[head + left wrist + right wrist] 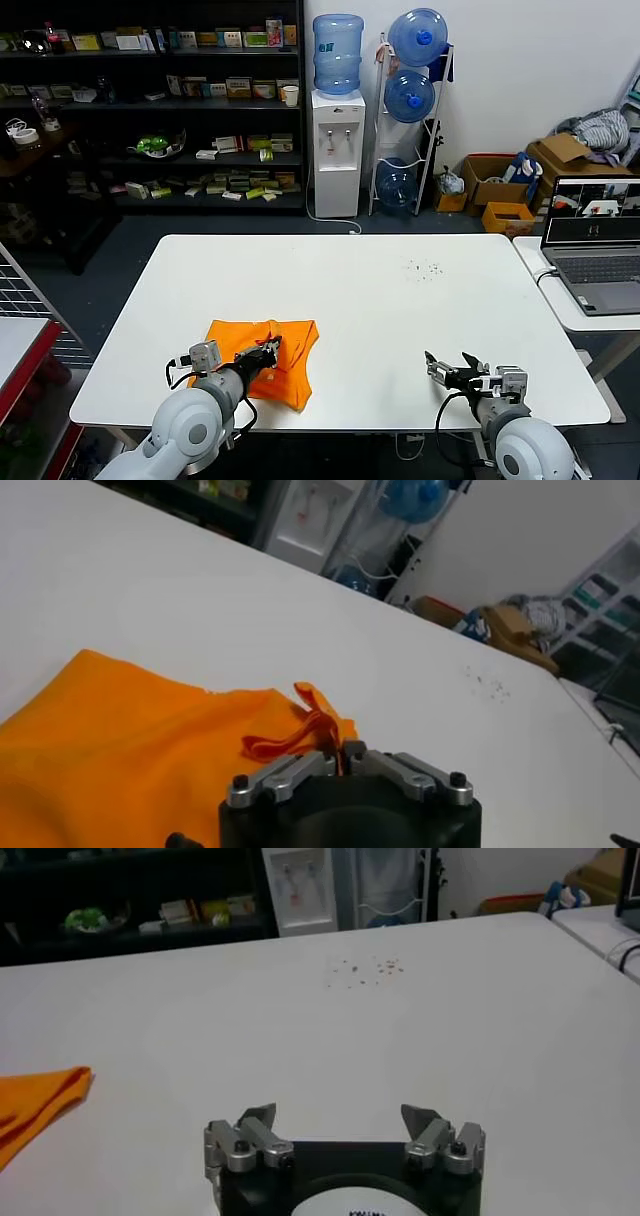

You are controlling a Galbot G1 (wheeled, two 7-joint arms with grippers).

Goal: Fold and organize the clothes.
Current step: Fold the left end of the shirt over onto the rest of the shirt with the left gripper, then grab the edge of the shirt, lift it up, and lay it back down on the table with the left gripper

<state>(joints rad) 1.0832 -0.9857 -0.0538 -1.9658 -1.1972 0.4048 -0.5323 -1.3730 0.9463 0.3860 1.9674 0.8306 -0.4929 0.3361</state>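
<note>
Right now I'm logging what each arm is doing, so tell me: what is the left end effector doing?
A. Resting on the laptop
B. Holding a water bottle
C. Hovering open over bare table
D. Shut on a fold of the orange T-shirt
D: in the left wrist view the left end effector is shut on a fold of the orange T-shirt, which lies on the white table.

Left end effector (272, 349) low and reaching forward, fingers pinched together, right end effector (449, 367) low, fingers spread apart

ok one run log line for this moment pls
left pincer: shut on orange t-shirt edge | right pincer: open, off the shirt, over bare white table | shirt: partly folded, near front-left
</note>
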